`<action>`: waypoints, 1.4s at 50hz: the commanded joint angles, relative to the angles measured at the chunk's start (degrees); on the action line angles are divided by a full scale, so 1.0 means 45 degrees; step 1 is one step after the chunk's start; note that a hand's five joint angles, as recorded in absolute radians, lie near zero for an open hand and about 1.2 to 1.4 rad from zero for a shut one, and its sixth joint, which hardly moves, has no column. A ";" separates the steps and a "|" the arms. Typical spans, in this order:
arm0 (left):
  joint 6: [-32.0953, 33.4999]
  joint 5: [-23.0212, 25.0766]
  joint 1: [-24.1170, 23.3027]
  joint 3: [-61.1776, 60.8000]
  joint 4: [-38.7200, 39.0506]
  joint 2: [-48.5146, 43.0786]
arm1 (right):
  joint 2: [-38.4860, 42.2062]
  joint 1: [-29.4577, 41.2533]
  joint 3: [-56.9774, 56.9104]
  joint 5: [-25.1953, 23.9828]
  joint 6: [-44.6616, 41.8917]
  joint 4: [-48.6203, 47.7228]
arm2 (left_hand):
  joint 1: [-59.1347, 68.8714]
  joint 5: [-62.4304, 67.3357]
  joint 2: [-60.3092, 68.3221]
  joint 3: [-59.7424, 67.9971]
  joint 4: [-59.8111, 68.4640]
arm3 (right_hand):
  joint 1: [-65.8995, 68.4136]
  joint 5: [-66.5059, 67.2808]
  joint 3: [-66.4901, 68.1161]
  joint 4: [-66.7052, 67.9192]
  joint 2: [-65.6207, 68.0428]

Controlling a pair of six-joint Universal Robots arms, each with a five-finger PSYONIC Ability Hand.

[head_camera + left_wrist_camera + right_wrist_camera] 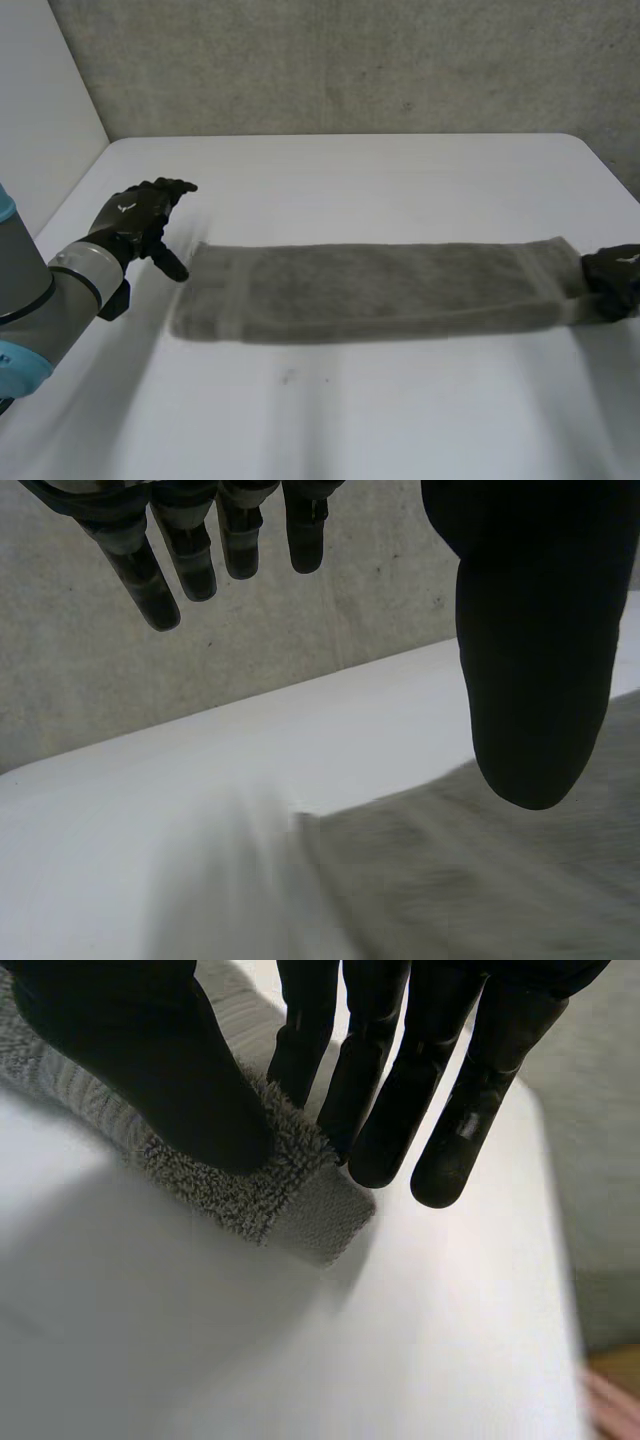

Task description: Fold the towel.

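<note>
At the left, the left hand (138, 222) hovers over the white counter (380, 170) just beside the left end of the towel. Its wrist view shows what the head view cannot: the fingers (195, 565) hang straight and spread, well apart from the thumb (530, 680), holding nothing, with the towel's end under the thumb and a grey wall (100, 680) beyond. The grey towel (370, 292) lies across the middle of the counter as a long, flat folded strip. At its right end sits the right hand (612, 278). Its wrist view shows the thumb lying on top of the towel's corner and the fingers closed against the edge, pinching it.
</note>
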 commanded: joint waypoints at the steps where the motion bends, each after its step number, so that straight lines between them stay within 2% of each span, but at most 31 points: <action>1: -0.0002 -0.0003 -0.0018 -0.0180 0.0095 0.0455 | -0.0299 -0.1558 -0.0470 0.1667 -0.1988 0.0034 | -0.0056 -0.0375 0.0116 0.0099 0.0088 | 0.5650 0.3353 0.2716 0.2617 0.2817; 4: -0.0002 -0.0003 0.0001 -0.0239 0.0134 0.0592 | -0.0280 -0.1504 -0.0645 0.1573 -0.2246 -0.0102 | -0.0056 -0.0375 0.0116 0.0099 0.0088 | 0.5650 0.3353 0.2716 0.2617 0.2817; 8: -0.0002 -0.0003 0.0021 -0.0258 0.0192 0.0670 | -0.0514 -0.0682 -0.1095 0.1338 -0.1270 -0.0200 | -0.0056 -0.0375 0.0116 0.0099 0.0088 | 0.5650 0.3353 0.2716 0.2617 0.2817; 10: 0.0018 -0.0022 0.0040 -0.0278 0.0289 0.0670 | -0.1136 0.0444 -0.1426 0.1105 0.0421 -0.0492 | -0.0056 -0.0375 0.0116 0.0099 0.0088 | 0.5650 0.3353 0.2716 0.2617 0.2817; 11: 0.0018 -0.0023 0.0060 -0.0336 0.0348 0.0670 | -0.1139 0.0450 -0.1427 0.1103 0.0430 -0.0493 | -0.0056 -0.0375 0.0116 0.0099 0.0088 | 0.5650 0.3353 0.2716 0.2617 0.2817; 13: 0.0018 -0.0023 0.0060 -0.0414 0.0388 0.0689 | -0.1800 0.2082 -0.1602 0.0735 0.1596 -0.0843 | -0.0056 -0.0375 0.0116 0.0099 0.0088 | 0.5650 0.3353 0.2716 0.2617 0.2817; 16: 0.0037 -0.0022 0.0060 -0.0454 0.0446 0.0767 | -0.1959 0.3028 -0.1701 0.0459 0.1973 -0.1060 | -0.0056 -0.0375 0.0116 0.0099 0.0088 | 0.5650 0.3353 0.2716 0.2617 0.2817; 18: 0.0037 -0.0023 0.0060 -0.0473 0.0447 0.0845 | -0.1804 0.4991 -0.1798 -0.0066 0.2109 -0.1410 | -0.0056 -0.0375 0.0116 0.0099 0.0088 | 0.5650 0.3353 0.2716 0.2617 0.2817; 19: 0.0037 -0.0003 0.0060 -0.0531 0.0447 0.0942 | -0.1803 0.5001 -0.1799 -0.0068 0.2109 -0.1411 | -0.0056 -0.0375 0.0116 0.0099 0.0088 | 0.5650 0.3353 0.2716 0.2617 0.2817; 21: 0.0037 -0.0003 0.0041 -0.0551 0.0466 0.1001 | -0.1183 0.7177 -0.2051 -0.0457 0.2109 -0.1897 | -0.0056 -0.0375 0.0116 0.0099 0.0088 | 0.5650 0.3353 0.2716 0.2617 0.2817; 22: 0.0037 -0.0003 0.0021 -0.0551 0.0485 0.1060 | -0.1178 0.7189 -0.2052 -0.0459 0.2109 -0.1900 | -0.0056 -0.0375 0.0116 0.0099 0.0088 | 0.5650 0.3353 0.2716 0.2617 0.2817; 24: 0.0037 -0.0022 -0.0018 -0.0590 0.0524 0.1099 | -0.0032 0.9172 -0.2635 -0.0732 0.2129 -0.2231 | -0.0056 -0.0375 0.0116 0.0099 0.0088 | 0.5650 0.3353 0.2716 0.2617 0.2817; 27: 0.0037 -0.0003 -0.0038 -0.0649 0.0603 0.1119 | 0.0560 0.9962 -0.2931 -0.0693 0.2129 -0.2232 | -0.0056 -0.0375 0.0116 0.0099 0.0088 | 0.5650 0.3353 0.2716 0.2617 0.2817; 30: 0.0037 -0.0003 -0.0057 -0.0688 0.0622 0.1119 | 0.2293 1.1482 -0.3458 -0.0674 0.2110 -0.2154 | -0.0056 -0.0375 0.0116 0.0099 0.0088 | 0.5650 0.3353 0.2716 0.2617 0.2817; 35: 0.0037 -0.0003 -0.0077 -0.0708 0.0622 0.1119 | 0.3195 1.2344 -0.3537 -0.0752 0.2071 -0.2173 | -0.0056 -0.0375 0.0116 0.0099 0.0088 | 0.5650 0.3353 0.2716 0.2617 0.2817; 37: 0.0037 0.0016 -0.0096 -0.0708 0.0622 0.1119 | 0.3293 1.2403 -0.3576 -0.0733 0.2051 -0.2173 | -0.0056 -0.0375 0.0116 0.0099 0.0088 | 0.5650 0.3353 0.2716 0.2617 0.2817; 38: 0.0037 0.0016 -0.0116 -0.0727 0.0622 0.1100 | 0.3236 1.2404 -0.3615 -0.0616 0.2128 -0.2173 | -0.0056 -0.0375 0.0116 0.0099 0.0088 | 0.2036 -0.0260 -0.0898 -0.0996 -0.0797; 39: 0.0037 0.0016 -0.0155 -0.0727 0.0622 0.1080 | 0.3236 1.2404 -0.3615 -0.0615 0.2129 -0.2173 | -0.0056 -0.0375 0.0116 0.0099 0.0088 | 0.2000 -0.0296 -0.0934 -0.1032 -0.0833; 40: 0.0037 0.0016 -0.0155 -0.0727 0.0622 0.1080 | 0.3042 1.2365 -0.3576 -0.0480 0.2148 -0.2173 | -0.0056 -0.0375 0.0116 0.0099 0.0088 | -0.4402 -0.6699 -0.7336 -0.7435 -0.7236; 41: 0.0057 -0.0003 -0.0232 -0.0727 0.0622 0.1080 | 0.3041 1.2364 -0.3576 -0.0479 0.2148 -0.2173 | -0.0019 -0.0338 0.0153 0.0136 0.0125 | -0.4466 -0.6763 -0.7400 -0.7499 -0.7300; 42: 0.0057 -0.0003 -0.0233 -0.0727 0.0622 0.1080 | 0.2673 1.2345 -0.3460 -0.0401 0.2265 -0.2154 | -0.0019 -0.0338 0.0153 0.0137 0.0125 | -0.9056 -1.1352 -1.1990 -1.2088 -1.1889; 43: 0.0037 -0.0003 -0.0310 -0.0727 0.0603 0.1060 | 0.2031 1.2113 -0.3343 -0.0284 0.2382 -0.2076 | -0.0019 -0.0338 0.0153 0.0137 0.0125 | -0.9906 -1.2202 -1.2840 -1.2938 -1.2739; 47: 0.0057 -0.0003 -0.0603 -0.0727 0.0603 0.1021 | 0.0834 1.0822 -0.2775 0.0010 0.2754 -0.1528 | -0.0019 -0.0338 0.0153 0.0137 0.0125 | -0.9906 -1.2202 -1.2840 -1.2938 -1.2739; 49: 0.0057 -0.0022 -0.0701 -0.0747 0.0622 0.1002 | -0.0080 0.9383 -0.1940 0.0049 0.3318 -0.0712 | -0.0019 -0.0338 0.0153 0.0137 0.0125 | -0.9906 -1.2202 -1.2840 -1.2938 -1.2739; 60: 0.0057 -0.0023 -0.0819 -0.0844 0.0642 0.0943 | -0.1041 0.6017 0.1483 -0.0322 0.3203 0.0190 | -0.0019 -0.0338 0.0153 0.0137 0.0125 | -0.9514 -1.1810 -1.2447 -1.2546 -1.2347; 62: 0.0057 -0.0023 -0.0819 -0.0844 0.0642 0.0924 | -0.1100 0.5239 0.2338 -0.0905 0.2970 -0.0276 | -0.0019 -0.0338 0.0153 0.0137 0.0125 | -0.4496 -0.6793 -0.7430 -0.7529 -0.7330; 63: 0.0057 -0.0023 -0.0819 -0.0844 0.0642 0.0924 | -0.1100 0.5236 0.2342 -0.0908 0.2969 -0.0278 | -0.0019 -0.0338 0.0153 0.0137 0.0125 | -0.4467 -0.6764 -0.7401 -0.7500 -0.7300; 65: 0.0057 -0.0023 -0.0819 -0.0864 0.0642 0.0924 | -0.1100 0.4652 0.2848 -0.1647 0.2930 -0.0978 | -0.0019 -0.0338 0.0153 0.0137 0.0125 | 0.1223 -0.1073 -0.1710 -0.1809 -0.1610; 66: 0.0057 -0.0023 -0.0858 -0.0883 0.0642 0.0924 | -0.1100 0.4650 0.2850 -0.1650 0.2930 -0.0982 | -0.0019 -0.0338 0.0153 0.0137 0.0125 | 0.1252 -0.1045 -0.1682 -0.1781 -0.1581; 67: 0.0057 -0.0023 -0.0858 -0.0884 0.0642 0.0924 | -0.0984 0.4572 0.2850 -0.1844 0.2968 -0.1310 | -0.0019 -0.0338 0.0153 0.0137 0.0125 | 0.5471 0.3174 0.2537 0.2438 0.2638; 70: 0.0057 -0.0023 -0.0975 -0.0903 0.0642 0.0924 | -0.0963 0.4532 0.2752 -0.1904 0.3145 -0.1607 | -0.0019 -0.0338 0.0153 0.0137 0.0125 | 0.5650 0.3353 0.2716 0.2617 0.2817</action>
